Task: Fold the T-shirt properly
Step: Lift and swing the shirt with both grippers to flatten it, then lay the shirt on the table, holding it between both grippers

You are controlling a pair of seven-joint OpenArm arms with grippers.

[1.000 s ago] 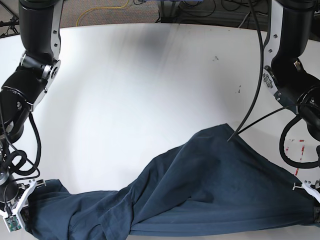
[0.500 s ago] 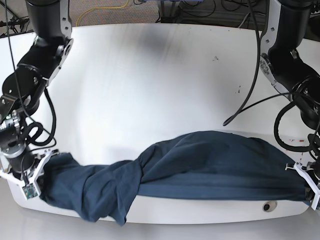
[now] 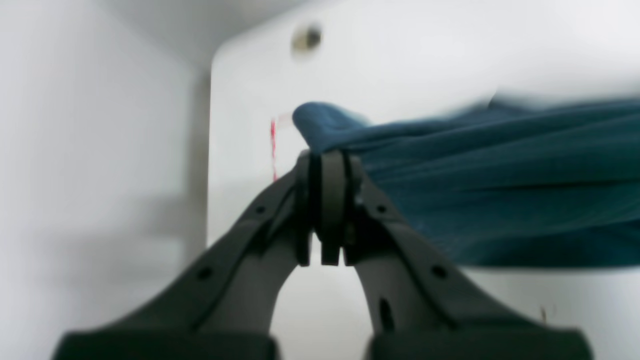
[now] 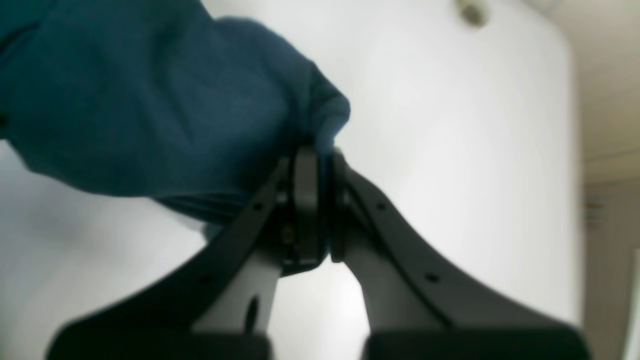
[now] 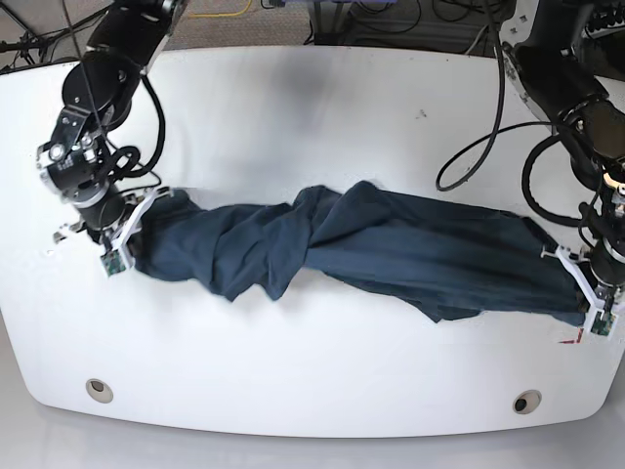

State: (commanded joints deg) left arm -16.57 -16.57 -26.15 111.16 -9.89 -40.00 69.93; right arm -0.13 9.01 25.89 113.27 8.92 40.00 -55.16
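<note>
Presently the dark navy-blue cotton T-shirt (image 5: 361, 249) is stretched, twisted, across the white table (image 5: 293, 117), pinched at each end by the left gripper (image 3: 327, 155) and right gripper (image 4: 315, 150), jaws closed on cloth. Unless the mid-span twist is shaken out, a crooked fold is likely to be set.

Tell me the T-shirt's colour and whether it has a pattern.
Dark navy blue, plain; the T-shirt shows best in the base view.

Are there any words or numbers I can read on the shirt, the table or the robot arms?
No readable text anywhere.
T-shirt: plain dark blue, no print showing.
Table: red marks by the left gripper, too blurred to read.
Right gripper: no label.
</note>
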